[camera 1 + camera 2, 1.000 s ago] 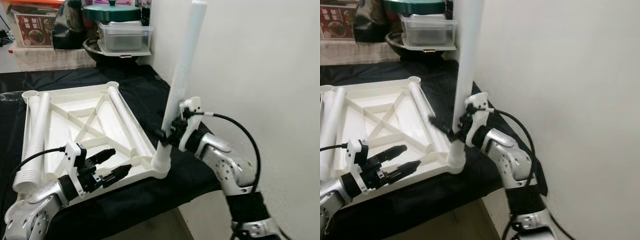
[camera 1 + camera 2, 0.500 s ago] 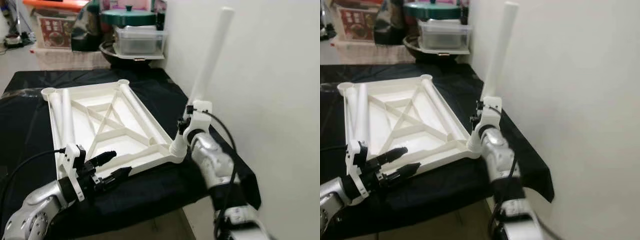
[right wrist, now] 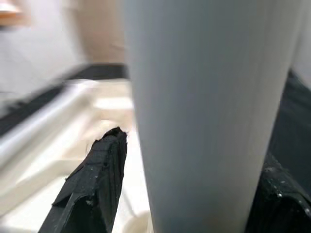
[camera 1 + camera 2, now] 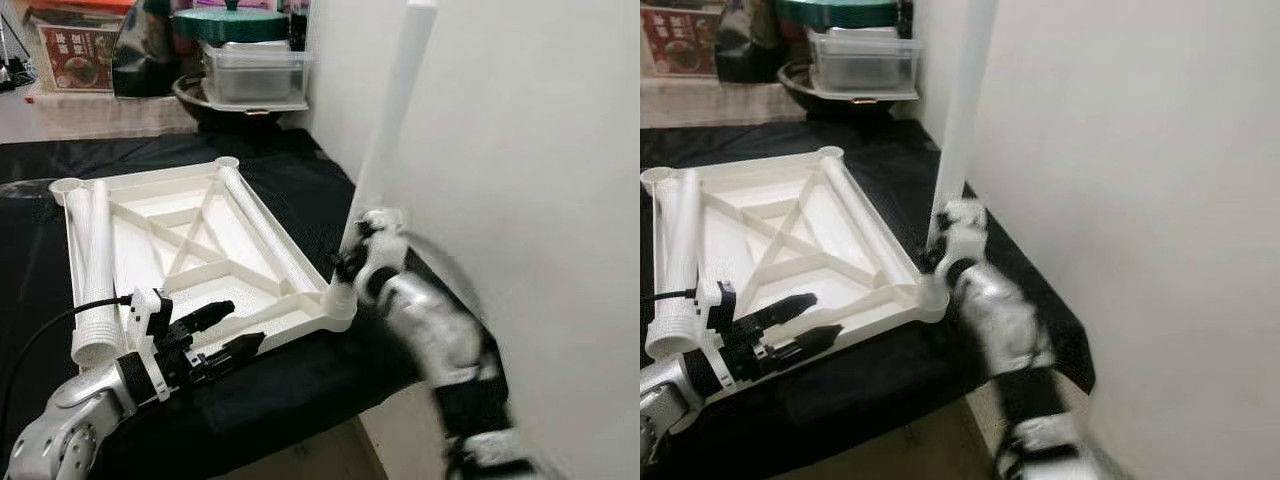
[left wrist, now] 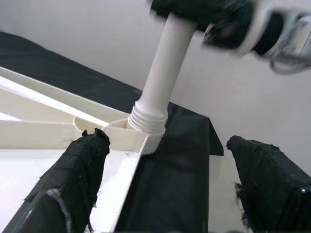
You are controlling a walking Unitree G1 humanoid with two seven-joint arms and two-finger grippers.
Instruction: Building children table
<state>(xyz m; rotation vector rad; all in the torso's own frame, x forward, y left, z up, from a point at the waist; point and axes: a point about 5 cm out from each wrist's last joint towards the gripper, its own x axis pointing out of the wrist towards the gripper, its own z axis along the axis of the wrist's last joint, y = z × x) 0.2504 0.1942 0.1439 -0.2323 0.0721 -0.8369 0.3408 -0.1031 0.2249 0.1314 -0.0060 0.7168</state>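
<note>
Tabletop: white ribbed tabletop (image 4: 200, 250) lies upside down on the black-draped counter (image 4: 300, 190).
Leg: white table leg (image 4: 385, 140) stands in the near right corner socket (image 4: 340, 303).
Right claw: right claw (image 4: 352, 262) open around that leg.
Left claw: left claw (image 4: 228, 327) parted, holding nothing, at the near edge.

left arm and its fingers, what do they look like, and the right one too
The left arm is silver metal with rounded joints. A white bracket sits at its wrist, and a thin black cable loops back from it. The left gripper has two long black fingers with a rough, frayed covering. The right arm is silver too, blurred, darker lower down, with a white wrist housing. The right gripper has black fingers.
</note>
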